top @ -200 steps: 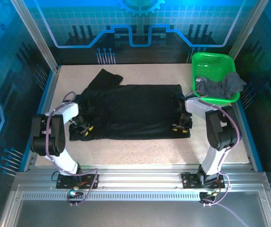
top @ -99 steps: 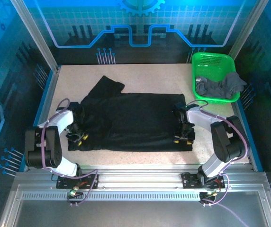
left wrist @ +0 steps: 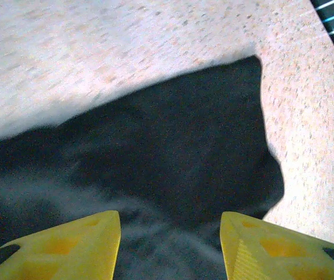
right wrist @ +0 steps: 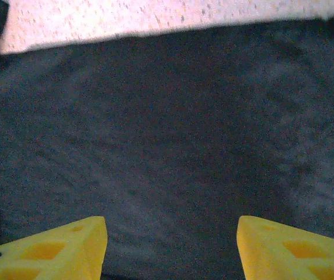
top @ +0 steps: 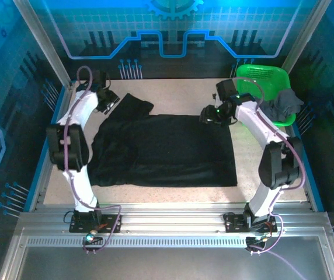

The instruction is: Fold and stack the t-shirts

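**Black t-shirt (top: 167, 149) flat on the tabletop (top: 173, 93), dark grey t-shirt (top: 286, 102) in the green basket (top: 260, 76)**

The black t-shirt lies spread across the middle of the speckled tabletop, with one sleeve reaching far left. The green basket stands at the far right corner. The dark grey t-shirt is bunched inside it and hangs over its right rim. The left gripper (top: 110, 100) is open over that sleeve, and the right gripper (top: 209, 115) is open over the black t-shirt's far right corner. Neither holds anything.
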